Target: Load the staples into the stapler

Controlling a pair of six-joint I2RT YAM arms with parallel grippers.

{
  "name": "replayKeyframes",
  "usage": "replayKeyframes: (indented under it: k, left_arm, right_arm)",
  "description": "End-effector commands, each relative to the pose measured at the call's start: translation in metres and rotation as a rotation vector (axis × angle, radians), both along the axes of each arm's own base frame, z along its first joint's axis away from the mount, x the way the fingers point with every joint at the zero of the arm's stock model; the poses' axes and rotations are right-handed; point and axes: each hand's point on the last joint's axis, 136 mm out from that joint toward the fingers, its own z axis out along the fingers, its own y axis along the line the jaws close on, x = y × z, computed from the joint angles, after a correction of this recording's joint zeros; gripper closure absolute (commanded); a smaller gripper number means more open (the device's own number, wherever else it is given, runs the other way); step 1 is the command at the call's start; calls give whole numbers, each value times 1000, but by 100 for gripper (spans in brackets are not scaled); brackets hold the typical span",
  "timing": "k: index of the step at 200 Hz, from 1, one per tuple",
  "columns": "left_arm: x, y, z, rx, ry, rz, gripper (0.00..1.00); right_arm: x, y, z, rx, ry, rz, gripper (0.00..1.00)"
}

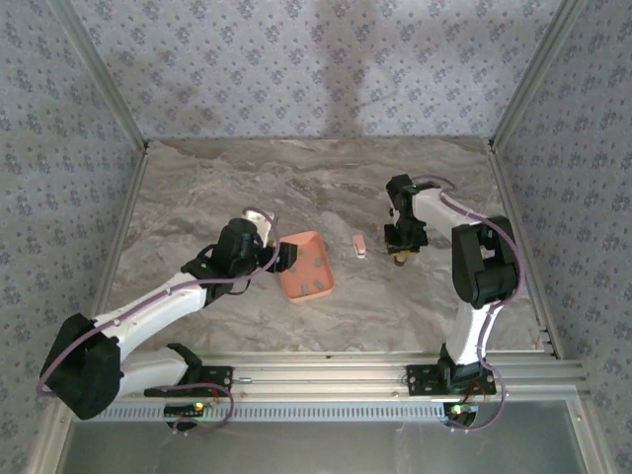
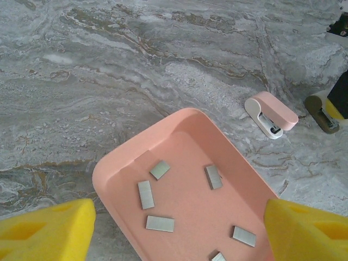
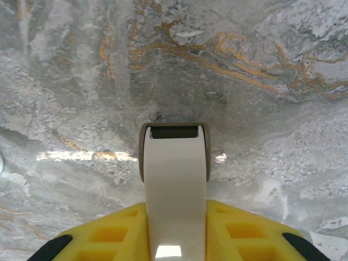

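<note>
My right claw (image 3: 175, 220) pinches a cream, olive-rimmed plastic bar (image 3: 175, 168); my left claw (image 2: 174, 234) hovers spread over the salmon plastic tray (image 2: 102, 179).

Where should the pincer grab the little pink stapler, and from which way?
Probably its middle, pinching the two long sides and coming straight down from above. The stapler lies low on the table, long and narrow, with bare space along both sides.

Marbled grey table (image 1: 296, 188) carries a salmon tray (image 1: 301, 238), pink stapler (image 1: 360, 246) nearby.
</note>
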Motion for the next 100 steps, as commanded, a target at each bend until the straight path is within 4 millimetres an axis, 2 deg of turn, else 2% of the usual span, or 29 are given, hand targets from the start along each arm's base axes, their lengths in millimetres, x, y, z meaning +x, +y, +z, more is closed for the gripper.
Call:
replayKeyframes:
  k: [1, 37, 100]
  left_arm:
    - [5, -1, 11, -25, -29, 10, 19]
    - [4, 3, 10, -22, -30, 18, 19]
    - [4, 5, 13, -7, -45, 18, 18]
  right_arm:
    - [9, 10, 28, 6, -69, 24, 72]
    - [22, 29, 39, 32, -116, 54, 73]
    - [36, 54, 29, 42, -97, 99, 73]
